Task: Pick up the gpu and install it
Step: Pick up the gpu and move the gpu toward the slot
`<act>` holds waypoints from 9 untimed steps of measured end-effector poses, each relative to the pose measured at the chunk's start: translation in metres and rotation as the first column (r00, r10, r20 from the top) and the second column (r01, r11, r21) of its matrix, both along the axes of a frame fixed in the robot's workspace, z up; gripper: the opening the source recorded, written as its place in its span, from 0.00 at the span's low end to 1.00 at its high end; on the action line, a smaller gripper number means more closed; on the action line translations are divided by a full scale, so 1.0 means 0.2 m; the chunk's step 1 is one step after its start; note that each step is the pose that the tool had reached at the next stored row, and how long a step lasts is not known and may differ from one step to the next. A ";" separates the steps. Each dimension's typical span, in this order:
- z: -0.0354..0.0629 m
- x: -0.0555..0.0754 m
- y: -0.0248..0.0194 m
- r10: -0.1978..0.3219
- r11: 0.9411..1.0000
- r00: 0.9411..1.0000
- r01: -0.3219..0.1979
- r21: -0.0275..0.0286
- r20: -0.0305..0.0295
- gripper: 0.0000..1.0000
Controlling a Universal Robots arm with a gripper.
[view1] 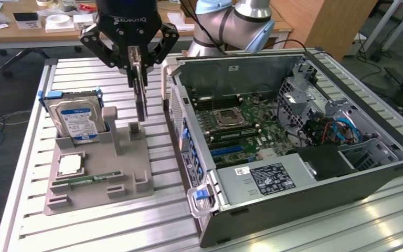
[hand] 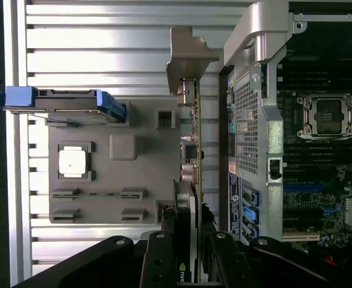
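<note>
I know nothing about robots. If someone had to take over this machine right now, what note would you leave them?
Hand: shut on the graphics card, gripping its top edge.
Graphics card: hangs upright over the grey holder, next to the open computer case, not inside it.
Hard drive: stands in the holder.
Done: card picked up.
Left: card not yet fitted into the case.
</note>
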State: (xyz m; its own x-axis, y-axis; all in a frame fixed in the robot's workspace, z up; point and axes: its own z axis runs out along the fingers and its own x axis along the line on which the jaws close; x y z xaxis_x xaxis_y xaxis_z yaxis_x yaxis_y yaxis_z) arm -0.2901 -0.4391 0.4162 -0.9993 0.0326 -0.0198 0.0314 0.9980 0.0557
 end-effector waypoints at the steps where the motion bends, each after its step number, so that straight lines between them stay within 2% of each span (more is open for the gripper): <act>1: 0.000 0.01 0.000 0.000 1.000 1.000 0.000 0.000 0.000 0.27; 9: 0.000 0.06 0.000 0.000 1.000 1.000 0.000 0.000 0.000 0.27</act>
State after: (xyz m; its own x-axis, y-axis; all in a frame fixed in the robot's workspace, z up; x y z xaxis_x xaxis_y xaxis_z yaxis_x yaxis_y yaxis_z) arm -0.2772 -0.4391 0.4161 -0.9993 0.0327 -0.0198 0.0315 0.9979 0.0559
